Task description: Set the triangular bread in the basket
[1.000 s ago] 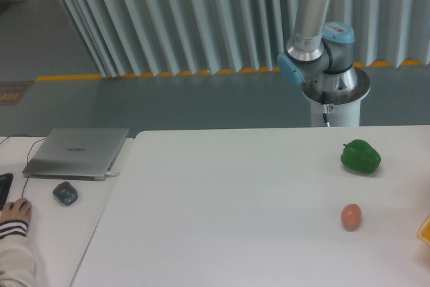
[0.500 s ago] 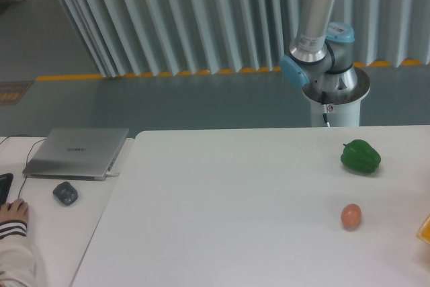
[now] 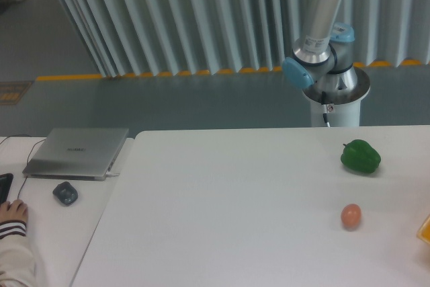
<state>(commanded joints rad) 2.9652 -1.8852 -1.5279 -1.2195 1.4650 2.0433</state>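
We can't see the claw at all: only the arm's lower links (image 3: 321, 25) and base show behind the worktop (image 3: 222, 206), so whether it's released or clenched we can't tell. The triangular bread isn't clearly in view either. An orange-yellow sliver at the right edge (image 3: 424, 228) could be it or sth else; too little shows to say. The basket is out of frame too.

On the worktop we do see a green pepper (image 3: 361, 156) and a small egg (image 3: 351, 216), well apart; neither is our target.

Our guess re handling: bread should be light, a bit soft, w/ a rough crust that grips well. We'd pinch across two flat sides near the middle, gently, to avoid crushing.
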